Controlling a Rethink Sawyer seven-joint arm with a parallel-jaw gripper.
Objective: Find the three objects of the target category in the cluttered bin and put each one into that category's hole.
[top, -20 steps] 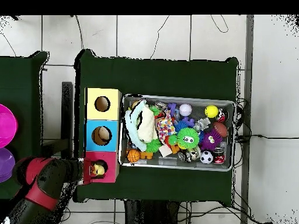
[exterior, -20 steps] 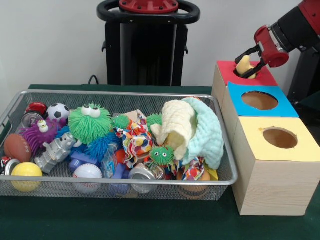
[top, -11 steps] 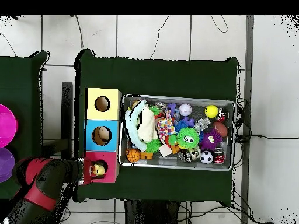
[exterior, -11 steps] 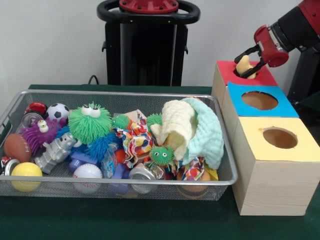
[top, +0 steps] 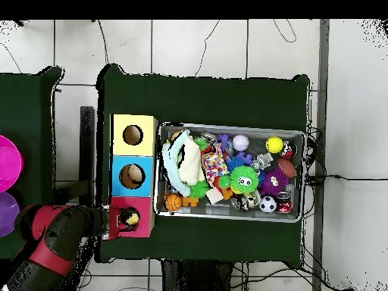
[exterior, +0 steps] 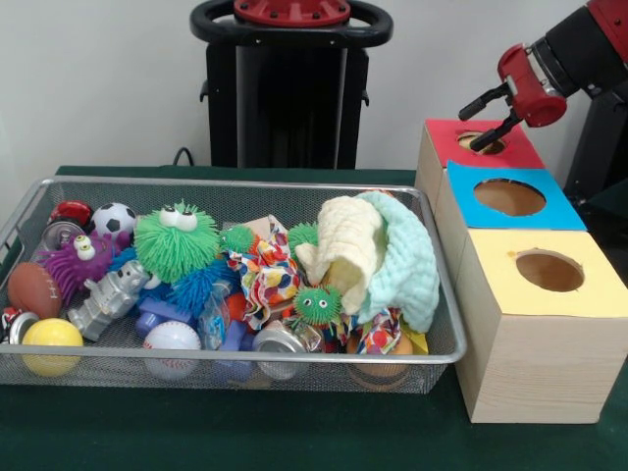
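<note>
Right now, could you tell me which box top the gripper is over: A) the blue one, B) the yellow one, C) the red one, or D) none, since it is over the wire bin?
C: in the front view the gripper hangs with open, empty fingers just above the hole in the red box top.

Wire mesh bin (exterior: 432,355) packed with toys and cloths. Beside it, three wooden boxes: red-topped hole (exterior: 481,143), blue-topped hole (exterior: 509,197), yellow-topped hole (exterior: 549,271). A yellowish object (top: 132,220) sits in the red hole.
</note>
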